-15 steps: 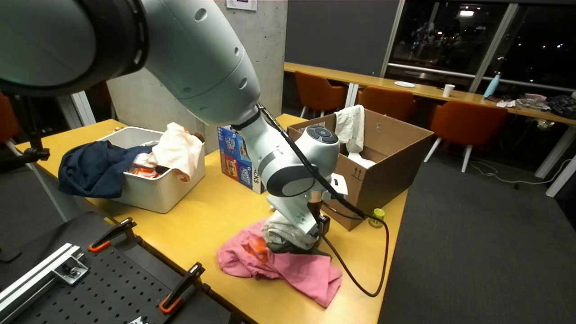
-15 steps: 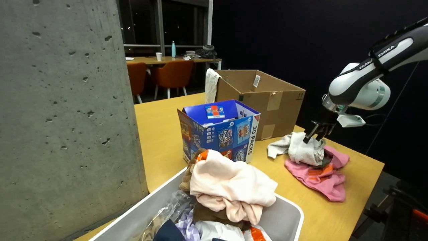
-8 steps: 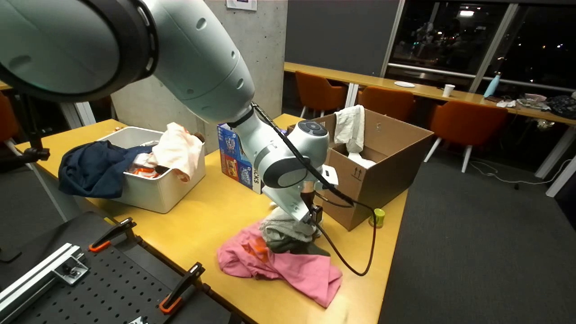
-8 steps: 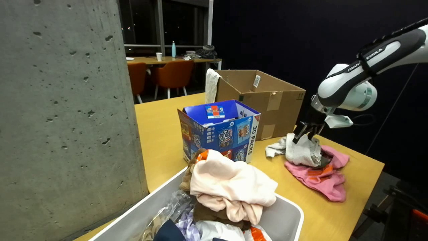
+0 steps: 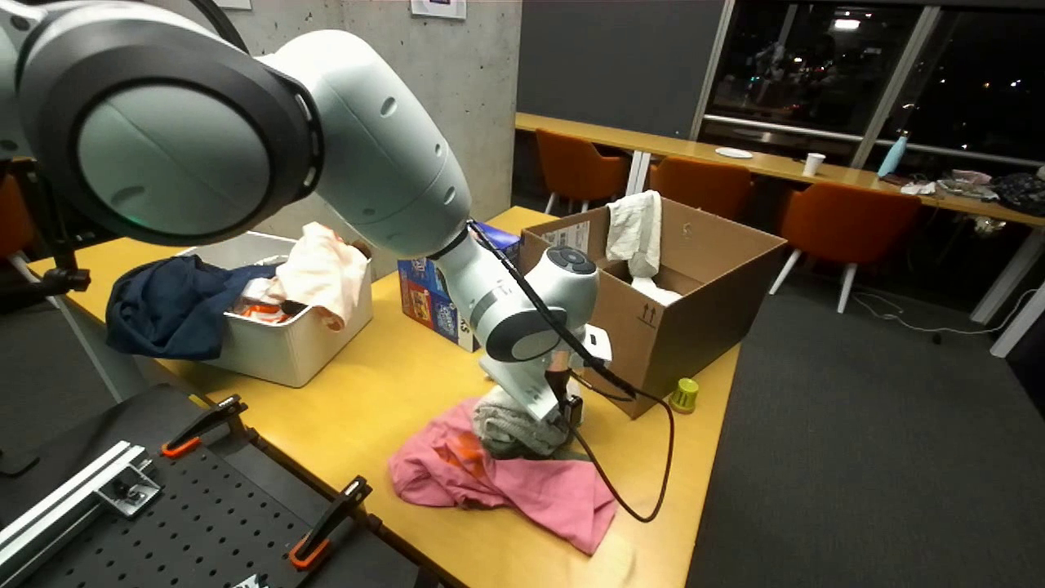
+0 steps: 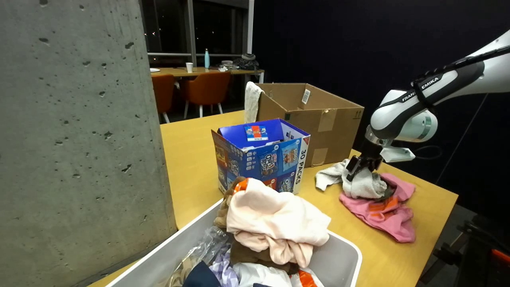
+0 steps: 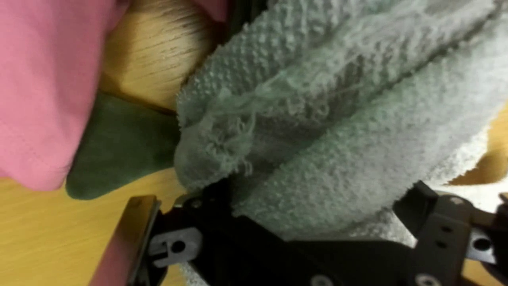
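Observation:
My gripper [image 7: 317,194] points down into a crumpled grey-white towel [image 7: 337,151], its jaws wide apart with a fold of the towel lying between them. The left finger [image 7: 220,194] presses against the towel's edge in the wrist view, and the right one stands at its far side. In both exterior views the towel [image 6: 368,185] lies heaped on a pink cloth [image 5: 555,494] with orange patches. A dark green cloth [image 7: 123,147] sticks out from beneath the towel. In an exterior view the arm's wrist hides part of the towel [image 5: 518,425].
Behind the gripper stands an open cardboard box [image 5: 694,335] with a white cloth [image 5: 635,233] over its rim. A blue snack box [image 6: 265,163] and a white bin [image 5: 269,355] of clothes share the table. A small green-lidded jar [image 5: 684,395] sits by the table edge.
The gripper has come down onto the towel and shifted toward the cardboard box's side, staying open. The towel's folds and the pink cloth have moved slightly.

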`<control>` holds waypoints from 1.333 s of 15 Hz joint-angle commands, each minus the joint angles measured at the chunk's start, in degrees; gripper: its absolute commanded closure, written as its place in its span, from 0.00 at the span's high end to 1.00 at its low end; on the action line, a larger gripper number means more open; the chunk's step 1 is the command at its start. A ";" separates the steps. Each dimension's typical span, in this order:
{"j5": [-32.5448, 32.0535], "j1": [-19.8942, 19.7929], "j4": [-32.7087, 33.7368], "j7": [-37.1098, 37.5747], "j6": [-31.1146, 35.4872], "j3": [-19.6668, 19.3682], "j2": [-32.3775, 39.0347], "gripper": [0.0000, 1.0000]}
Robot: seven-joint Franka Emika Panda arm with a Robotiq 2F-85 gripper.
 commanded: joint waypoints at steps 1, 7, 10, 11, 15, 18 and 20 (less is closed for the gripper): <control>-0.54 1.45 4.83 1.97 -3.95 -1.32 2.55 0.74; -0.18 1.39 7.61 1.82 -6.50 -1.16 3.64 0.29; -0.21 1.55 6.23 1.91 -6.30 -1.30 1.87 0.10; -0.27 1.66 5.89 2.07 -6.19 -1.41 1.38 0.09; -0.76 2.68 1.71 3.31 -5.15 -2.47 -4.09 0.07; -1.08 4.05 -3.46 3.79 -3.84 -2.97 -10.39 0.07; -1.11 5.28 -9.73 4.00 -2.52 -3.01 -16.30 0.07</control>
